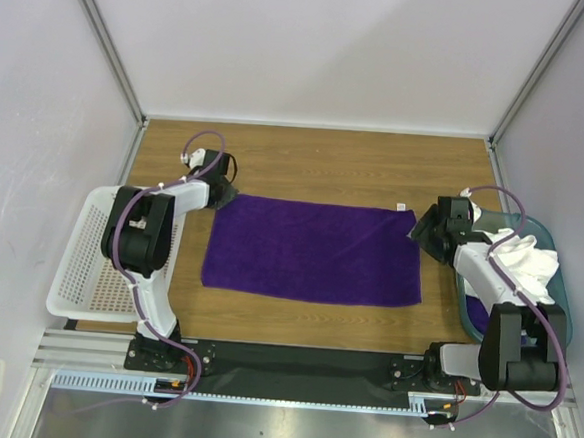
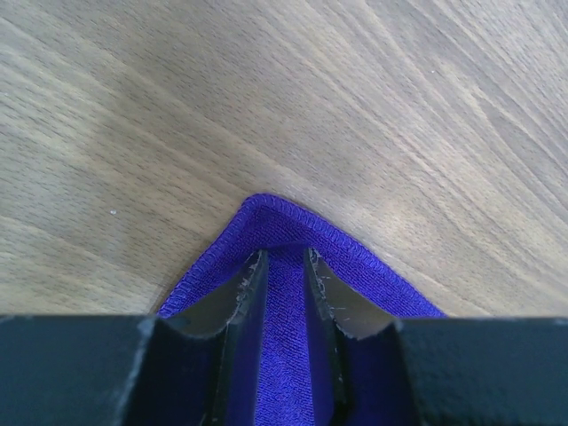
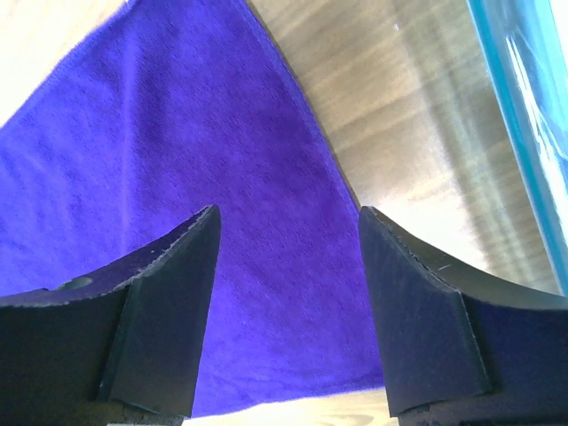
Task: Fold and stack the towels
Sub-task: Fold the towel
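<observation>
From above, one purple towel (image 1: 315,251) lies spread flat in the middle of the table (image 1: 326,156), its white tag (image 1: 400,207) at the far right corner. The left claw (image 1: 219,192) sits at the far left corner and the right claw (image 1: 427,228) at the far right one. A white towel (image 1: 525,260) is heaped in the teal bin (image 1: 559,298) on the right, and the white basket (image 1: 83,265) stands on the left.

At the left wrist, the left claw (image 2: 284,257) is narrow, with a strip of the towel (image 2: 271,222) corner between its fingers. I cannot tell whether it pinches the cloth.

At the right wrist, the right claw (image 3: 288,257) stands wide, holding nothing, above the towel (image 3: 177,177) near its edge.

The step looks like taking both far corners to fold toward the near edge. The right claw should drop onto the very corner and close. Both should then lift level and together so the edges meet squarely.
</observation>
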You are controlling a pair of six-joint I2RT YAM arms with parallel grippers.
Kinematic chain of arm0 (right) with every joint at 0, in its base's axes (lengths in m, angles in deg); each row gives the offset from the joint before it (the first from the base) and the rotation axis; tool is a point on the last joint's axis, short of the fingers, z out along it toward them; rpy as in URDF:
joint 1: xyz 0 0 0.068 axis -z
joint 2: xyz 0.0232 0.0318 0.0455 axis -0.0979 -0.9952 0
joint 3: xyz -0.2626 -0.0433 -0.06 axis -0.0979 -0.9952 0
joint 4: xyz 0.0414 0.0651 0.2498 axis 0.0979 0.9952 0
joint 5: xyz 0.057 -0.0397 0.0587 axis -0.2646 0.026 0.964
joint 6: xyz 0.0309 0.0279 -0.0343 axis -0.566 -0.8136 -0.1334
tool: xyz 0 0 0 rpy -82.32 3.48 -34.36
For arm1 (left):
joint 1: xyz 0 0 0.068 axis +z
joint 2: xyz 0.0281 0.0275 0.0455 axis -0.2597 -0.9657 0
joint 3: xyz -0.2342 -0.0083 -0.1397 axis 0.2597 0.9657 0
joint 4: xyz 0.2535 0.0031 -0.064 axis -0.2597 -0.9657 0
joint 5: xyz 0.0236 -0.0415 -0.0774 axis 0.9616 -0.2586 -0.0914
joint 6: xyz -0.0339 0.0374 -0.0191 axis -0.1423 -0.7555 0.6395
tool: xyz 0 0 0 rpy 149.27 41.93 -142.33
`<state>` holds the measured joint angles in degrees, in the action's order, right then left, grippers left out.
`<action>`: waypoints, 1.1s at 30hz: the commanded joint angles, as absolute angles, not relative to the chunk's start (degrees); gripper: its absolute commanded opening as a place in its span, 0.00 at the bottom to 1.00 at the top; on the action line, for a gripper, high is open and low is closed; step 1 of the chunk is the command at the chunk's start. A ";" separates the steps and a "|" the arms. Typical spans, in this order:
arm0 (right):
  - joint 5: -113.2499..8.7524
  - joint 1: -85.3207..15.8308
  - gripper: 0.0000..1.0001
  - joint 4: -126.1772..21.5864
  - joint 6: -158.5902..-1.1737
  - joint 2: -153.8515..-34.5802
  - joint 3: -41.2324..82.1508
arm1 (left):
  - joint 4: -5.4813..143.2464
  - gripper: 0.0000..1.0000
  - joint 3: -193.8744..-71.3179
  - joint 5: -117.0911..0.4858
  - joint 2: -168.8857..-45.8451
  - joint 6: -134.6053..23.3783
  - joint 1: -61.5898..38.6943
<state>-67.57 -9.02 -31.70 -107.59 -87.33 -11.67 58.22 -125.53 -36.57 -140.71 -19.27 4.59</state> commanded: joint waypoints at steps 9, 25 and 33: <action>-66.83 -9.84 0.63 -43.74 -107.17 -100.84 -2.18 | 57.37 0.29 -125.38 -32.55 -139.10 -23.25 6.26; -64.82 -10.19 0.48 -48.58 -104.35 -115.61 8.98 | 58.69 0.37 -125.73 -30.88 -129.88 -32.55 3.02; -64.20 -10.28 0.48 -49.64 -104.62 -116.93 9.16 | 57.02 0.49 -123.98 -29.56 -123.72 -35.29 -0.59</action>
